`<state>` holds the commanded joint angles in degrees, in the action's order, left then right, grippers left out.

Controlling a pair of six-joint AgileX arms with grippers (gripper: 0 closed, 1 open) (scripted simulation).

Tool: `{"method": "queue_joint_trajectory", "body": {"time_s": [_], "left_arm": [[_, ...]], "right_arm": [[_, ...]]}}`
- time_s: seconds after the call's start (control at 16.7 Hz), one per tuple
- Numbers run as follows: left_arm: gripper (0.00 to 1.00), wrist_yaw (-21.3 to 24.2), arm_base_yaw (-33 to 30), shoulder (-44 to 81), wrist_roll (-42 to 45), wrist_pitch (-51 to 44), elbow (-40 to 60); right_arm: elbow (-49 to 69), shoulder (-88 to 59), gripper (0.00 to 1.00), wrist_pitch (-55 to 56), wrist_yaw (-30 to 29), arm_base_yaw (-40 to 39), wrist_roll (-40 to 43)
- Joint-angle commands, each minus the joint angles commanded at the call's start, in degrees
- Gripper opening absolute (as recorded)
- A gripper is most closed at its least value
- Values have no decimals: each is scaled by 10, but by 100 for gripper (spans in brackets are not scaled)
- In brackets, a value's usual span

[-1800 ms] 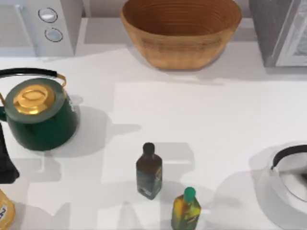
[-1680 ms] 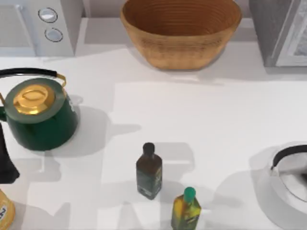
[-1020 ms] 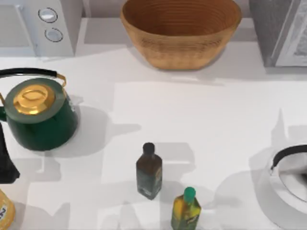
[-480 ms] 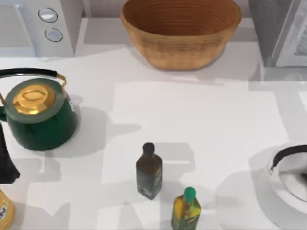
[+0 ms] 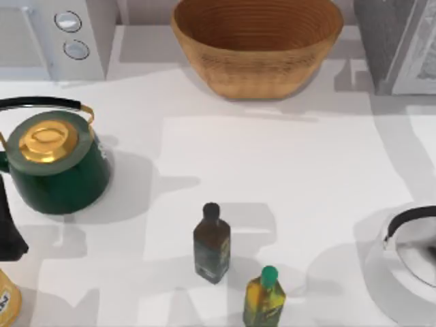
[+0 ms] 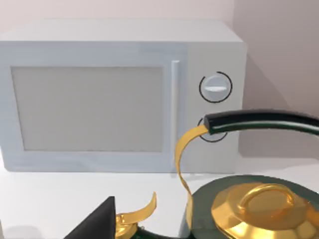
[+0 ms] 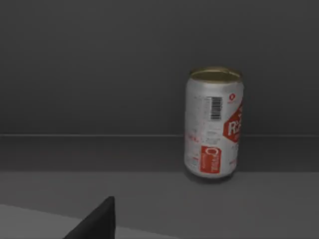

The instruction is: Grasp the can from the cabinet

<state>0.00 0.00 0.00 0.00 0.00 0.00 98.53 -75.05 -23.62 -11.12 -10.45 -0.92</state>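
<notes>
- Overhead, top view: green kettle (image 5: 54, 163) at left, wicker basket (image 5: 257, 44) far centre, dark bottle (image 5: 211, 243) and yellow bottle (image 5: 263, 298) near centre, cabinet (image 5: 398, 44) far right.
- Left wrist view: microwave (image 6: 119, 94) beyond the kettle; left arm looks parked, finger state cannot be told.
- Right wrist view: can (image 7: 213, 130) upright on the cabinet's dark shelf, ungrasped; right finger state cannot be told. Approach and grasp remain, I judge.

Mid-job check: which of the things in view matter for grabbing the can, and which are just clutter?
For the job: can, upright inside the cabinet.

Just lying about: green kettle, microwave, wicker basket, dark bottle, green-capped bottle, silver kettle.
</notes>
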Motion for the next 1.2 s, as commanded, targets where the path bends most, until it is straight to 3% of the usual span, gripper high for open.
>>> {"method": "queue_joint_trajectory", "body": {"time_s": [0.42, 0.84, 1.2], "left_arm": [[100, 0, 0, 0, 0, 0, 0], [100, 0, 0, 0, 0, 0, 0], [100, 0, 0, 0, 0, 0, 0]], "right_arm": [[12, -10, 100, 0, 0, 2, 0], [38, -128, 100, 94, 19, 28, 0], [45, -138, 100, 97, 20, 29, 0]]}}
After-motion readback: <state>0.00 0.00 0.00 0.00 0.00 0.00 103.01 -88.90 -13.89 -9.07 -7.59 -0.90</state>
